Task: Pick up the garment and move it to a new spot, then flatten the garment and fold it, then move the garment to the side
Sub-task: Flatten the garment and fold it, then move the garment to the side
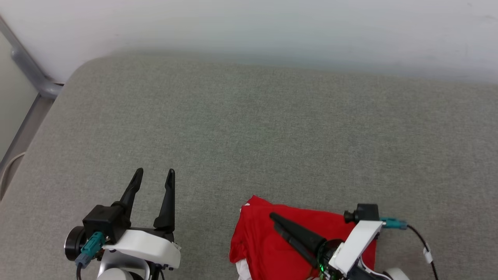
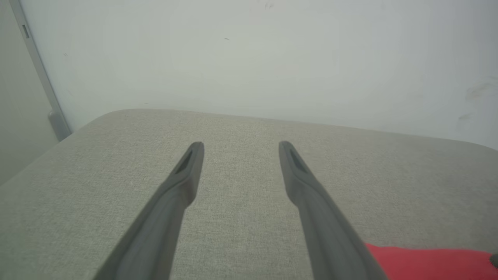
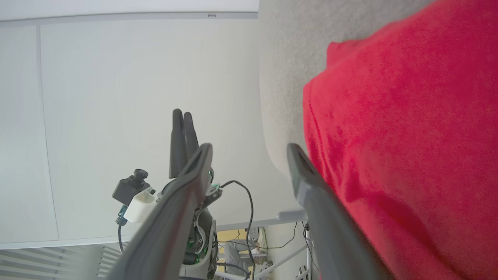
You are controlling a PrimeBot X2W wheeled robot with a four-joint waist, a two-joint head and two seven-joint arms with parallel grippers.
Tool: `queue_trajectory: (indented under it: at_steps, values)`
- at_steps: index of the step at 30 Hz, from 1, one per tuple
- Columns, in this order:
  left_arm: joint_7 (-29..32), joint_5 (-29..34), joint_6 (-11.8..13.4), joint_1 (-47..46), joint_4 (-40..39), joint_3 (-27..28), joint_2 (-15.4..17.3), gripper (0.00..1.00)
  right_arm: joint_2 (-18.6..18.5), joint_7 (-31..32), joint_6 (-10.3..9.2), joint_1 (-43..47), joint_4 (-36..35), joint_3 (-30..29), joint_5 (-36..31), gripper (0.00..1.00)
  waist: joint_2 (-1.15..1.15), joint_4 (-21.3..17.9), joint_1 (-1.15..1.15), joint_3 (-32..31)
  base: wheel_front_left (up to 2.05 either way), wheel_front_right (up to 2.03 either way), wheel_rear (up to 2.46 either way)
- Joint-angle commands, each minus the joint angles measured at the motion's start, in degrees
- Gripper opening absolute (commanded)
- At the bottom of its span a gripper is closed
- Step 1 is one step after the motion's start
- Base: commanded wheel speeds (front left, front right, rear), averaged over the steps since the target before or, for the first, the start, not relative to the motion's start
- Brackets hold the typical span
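Your right gripper [image 1: 274,220] is moving with fingers spread and empty over the red garment [image 1: 260,245], which is lying bunched at the near right of the grey cushion [image 1: 249,136], while your left gripper [image 1: 155,173] is hovering open at the near left.

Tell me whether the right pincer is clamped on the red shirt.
No: the right wrist view shows the right pincer open, nothing between its jaws, the garment lying beside it.
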Motion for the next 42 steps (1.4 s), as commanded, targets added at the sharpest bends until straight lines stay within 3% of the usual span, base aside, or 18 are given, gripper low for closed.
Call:
queue_trajectory:
  at_steps: [1,10,18,23,28,33,42]
  values:
    - [-0.3,0.4,-0.3,0.6,0.1,0.3,-0.2,1.0,-0.8,-1.2,-0.02,-0.7,-1.7,0.0,-1.5,1.0,0.0,-0.6,0.0,-0.7,0.0,0.0,0.0]
    - [-0.4,0.8,0.1,2.0,0.2,0.7,0.3,1.0,-5.0,-12.5,-0.03,-0.3,-8.3,-1.7,-14.1,1.0,0.0,-2.9,0.0,-2.9,0.0,0.0,0.0]
    - [-0.4,0.6,0.9,3.5,0.4,1.7,0.9,1.0,-8.7,-23.2,-0.03,2.1,-9.7,-12.0,-34.5,1.0,0.0,-5.2,0.0,-4.8,0.0,0.0,0.0]
    - [-0.4,0.9,1.2,3.7,0.7,2.6,1.2,1.0,-7.0,-24.5,-0.03,4.3,-12.3,-22.1,-51.3,1.0,0.0,-6.5,0.0,-5.5,0.0,0.0,0.0]
    - [-0.4,2.0,1.7,4.8,0.9,3.8,1.3,1.0,-4.0,-24.2,-0.04,7.7,-18.6,-27.5,-65.5,1.0,0.0,-7.2,0.0,-6.6,0.0,0.0,0.0]
    - [-0.4,2.9,1.5,6.2,1.2,4.8,1.0,1.0,-2.4,-23.6,-0.03,11.0,-22.8,-27.4,-72.5,1.0,0.0,-8.1,0.0,-7.5,0.0,0.0,0.0]
    - [-0.4,3.9,0.8,8.5,2.7,5.4,0.3,1.0,-2.2,-22.9,-0.03,15.1,-25.1,-26.0,-77.3,1.0,0.0,-9.2,0.0,-9.0,0.0,0.0,0.0]
